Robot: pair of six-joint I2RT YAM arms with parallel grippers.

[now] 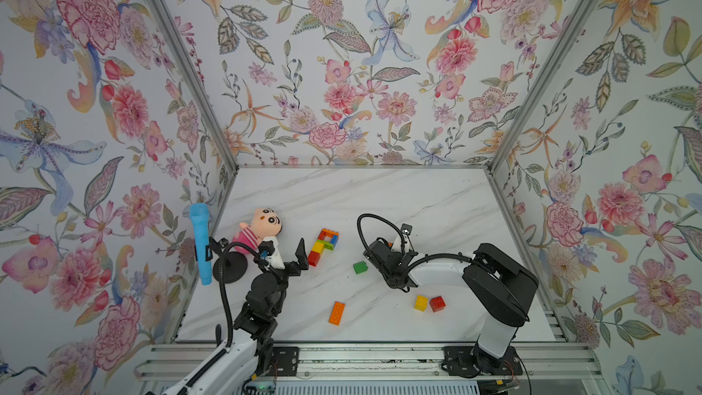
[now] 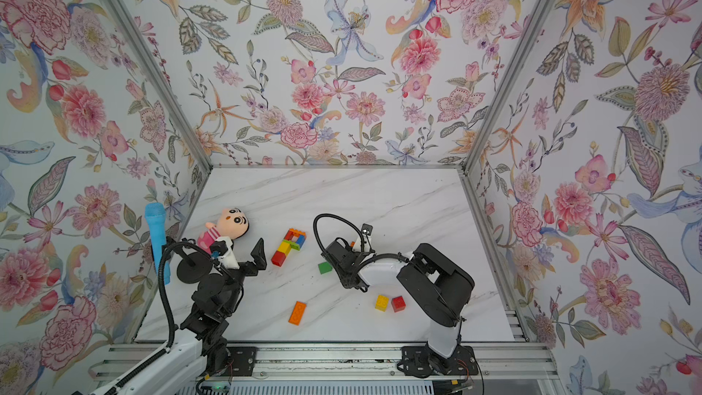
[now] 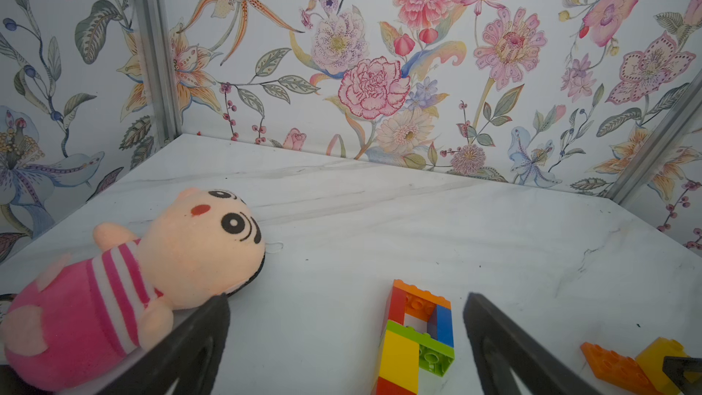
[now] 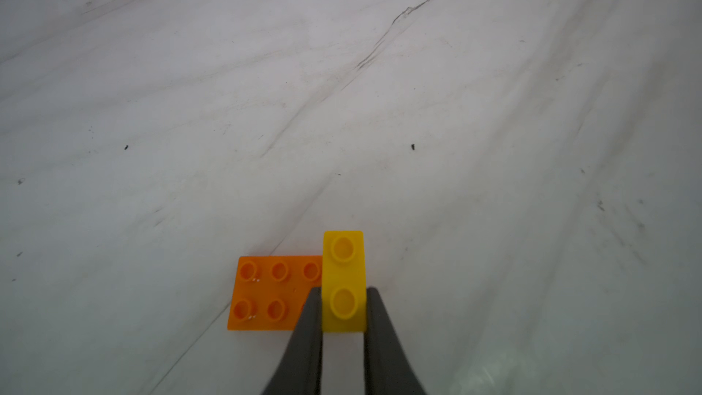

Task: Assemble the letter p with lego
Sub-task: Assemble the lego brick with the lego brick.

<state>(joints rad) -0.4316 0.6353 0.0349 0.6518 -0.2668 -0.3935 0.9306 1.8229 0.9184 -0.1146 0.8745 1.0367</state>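
Observation:
A lego letter (image 1: 323, 245) (image 2: 289, 245) of red, yellow, green, blue and orange bricks lies flat on the marble table (image 1: 437, 199). My left gripper (image 1: 302, 256) (image 3: 345, 298) stands open just left of it, holding nothing. In the right wrist view my right gripper (image 4: 343, 290) is shut on a narrow yellow brick (image 4: 343, 279), which sits against a flat orange brick (image 4: 273, 292). The right wrist (image 1: 387, 260) hides that grip in both top views. Loose lego: a green brick (image 1: 360, 267), a long orange brick (image 1: 336, 313), a yellow brick (image 1: 420, 303) and a red brick (image 1: 437, 303).
A pink plush doll (image 1: 260, 227) (image 3: 133, 283) lies at the left, close behind my left arm. A blue microphone (image 1: 200, 241) on a black round stand (image 1: 230, 265) is at the left wall. Flowered walls close off three sides.

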